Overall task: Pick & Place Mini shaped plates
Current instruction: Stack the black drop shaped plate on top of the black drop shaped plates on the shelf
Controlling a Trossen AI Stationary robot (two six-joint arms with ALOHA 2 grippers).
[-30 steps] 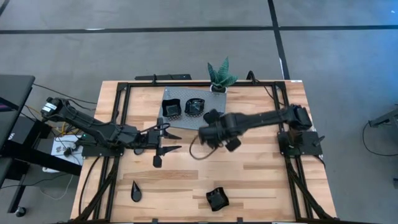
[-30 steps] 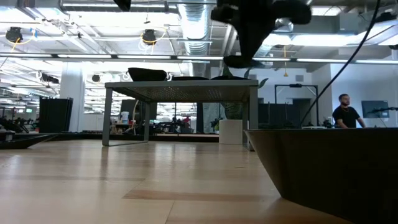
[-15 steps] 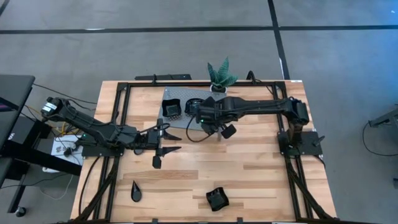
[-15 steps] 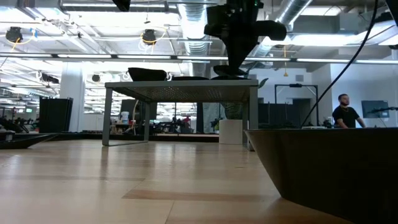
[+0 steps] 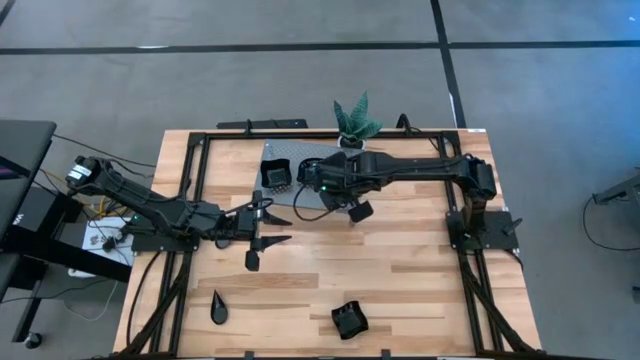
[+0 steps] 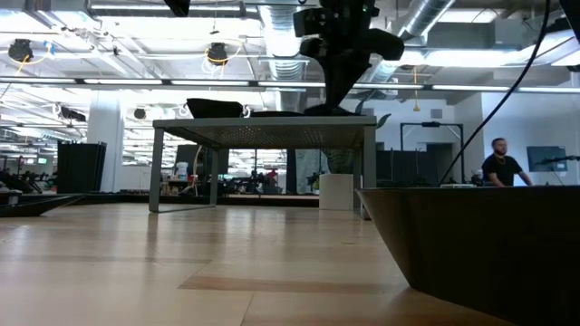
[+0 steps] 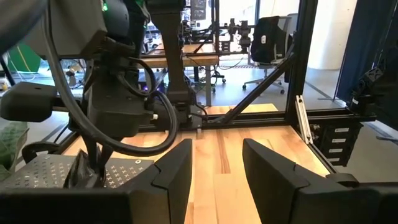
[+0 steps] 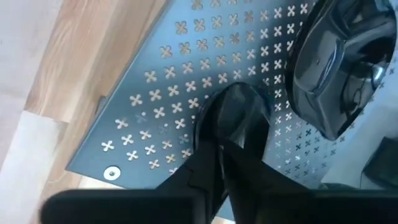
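A: Right gripper [image 8: 227, 118] has swung in over the perforated shelf [image 8: 186, 81], fingers narrow on a small black plate [image 8: 233, 115].

B: Placement looks close. Left gripper [image 5: 262, 224] waits wide, mid-table.

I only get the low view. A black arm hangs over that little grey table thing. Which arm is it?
Observer: The high view shows that it's the right arm, reaching in over a grey perforated rack.
Operator: Has it got a plate?
Observer: In the right wrist view, a small black plate sits at the tip of the right gripper, over the rack. I can't tell whether it's still gripped.
Operator: And the other arm?
Observer: The left gripper waits apart from the rack, with its jaws open and empty.
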